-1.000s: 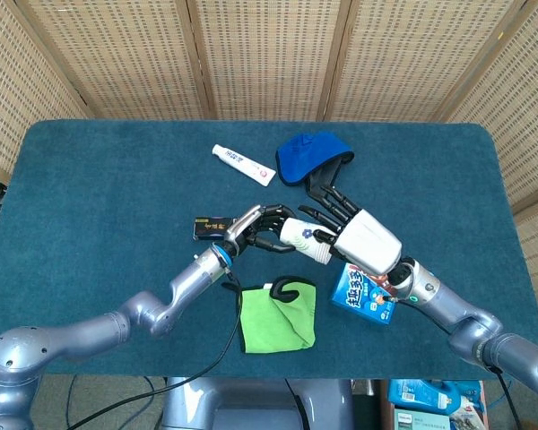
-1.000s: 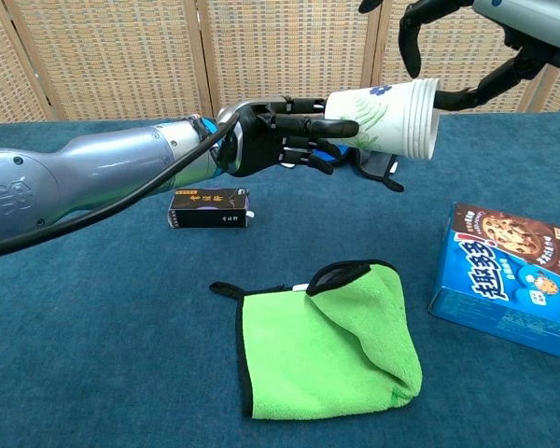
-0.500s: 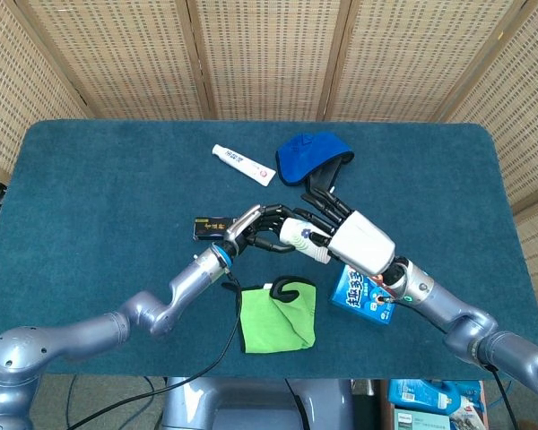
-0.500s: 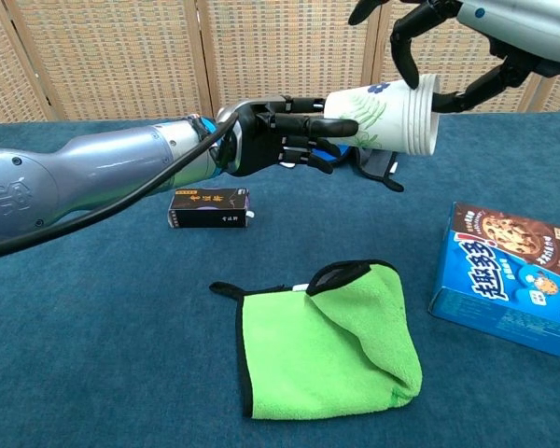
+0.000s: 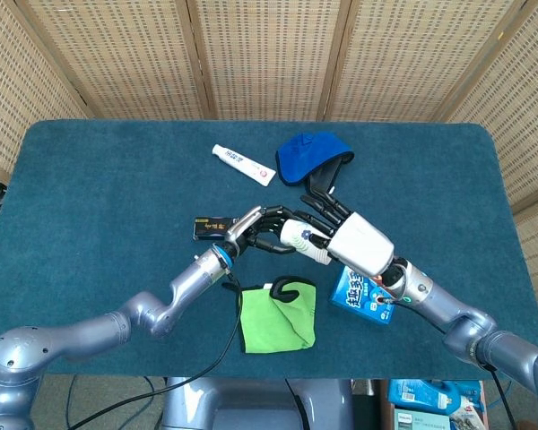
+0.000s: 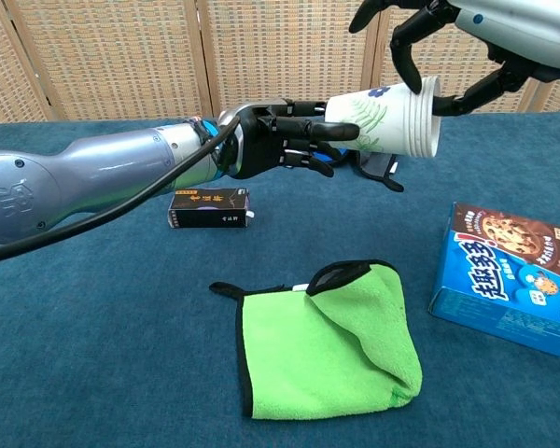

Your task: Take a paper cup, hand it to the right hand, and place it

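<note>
Two hands meet above the table's middle. Nearest lie a green cloth [image 6: 331, 350] and, to its right, a blue cookie box [image 6: 509, 278]. The left hand [image 6: 275, 138] grips the paper cup [image 6: 387, 119] sideways in the air. The right hand [image 6: 467, 42] has its fingers spread around the cup's rim. A black box [image 6: 210, 207] lies left. Farther off lie toothpaste [image 5: 243, 164] and a blue cloth [image 5: 307, 156].

Head view looks steeply down over the table [image 5: 90, 179]; chest view faces it low, closer.
</note>
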Controlling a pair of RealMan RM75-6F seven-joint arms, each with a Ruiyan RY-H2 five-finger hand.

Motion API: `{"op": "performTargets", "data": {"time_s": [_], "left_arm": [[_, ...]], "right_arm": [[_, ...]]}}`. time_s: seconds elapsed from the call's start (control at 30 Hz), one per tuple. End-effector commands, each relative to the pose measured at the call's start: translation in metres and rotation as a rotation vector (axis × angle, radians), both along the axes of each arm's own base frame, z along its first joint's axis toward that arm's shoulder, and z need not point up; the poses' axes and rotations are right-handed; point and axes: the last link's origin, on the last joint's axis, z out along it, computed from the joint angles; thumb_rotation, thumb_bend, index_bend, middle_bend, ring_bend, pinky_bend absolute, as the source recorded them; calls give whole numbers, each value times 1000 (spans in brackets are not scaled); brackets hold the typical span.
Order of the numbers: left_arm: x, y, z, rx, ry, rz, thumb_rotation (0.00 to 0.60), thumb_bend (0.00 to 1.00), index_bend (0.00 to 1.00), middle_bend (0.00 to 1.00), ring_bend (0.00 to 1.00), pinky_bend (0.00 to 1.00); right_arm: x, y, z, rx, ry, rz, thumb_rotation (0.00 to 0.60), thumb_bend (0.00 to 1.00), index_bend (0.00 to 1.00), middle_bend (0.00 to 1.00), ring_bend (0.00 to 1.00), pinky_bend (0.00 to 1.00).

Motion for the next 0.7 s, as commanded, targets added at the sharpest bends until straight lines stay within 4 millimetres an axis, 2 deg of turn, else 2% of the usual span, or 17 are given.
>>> {"op": "performTargets", "data": {"time_s": [0.03,0.3,0.47,0.57,0.7], "left_arm": [[-1,1,1,2,1,2,600,129,531,505,485,475],[-20,11,12,33,19,36,600,129,531,505,485,475],[-49,21,32,74,44,76,600,130,531,505,485,474],[-72,30,53,128,74,92,600,129,531,505,485,474],[-107,40,89,249,200,59,600,129,531,505,485,474]], "right_arm": [[0,0,1,-17,10,15,600,519,713,318,108,70],[-9,2,13,-52,13,28,600,519,716,325,108,81],[-20,5,23,-80,44,20,600,519,716,325,109,81],[-28,5,29,-104,78,11,600,518,716,325,111,81],[-36,2,36,-131,140,-4,600,519,716,325,115,81]]}}
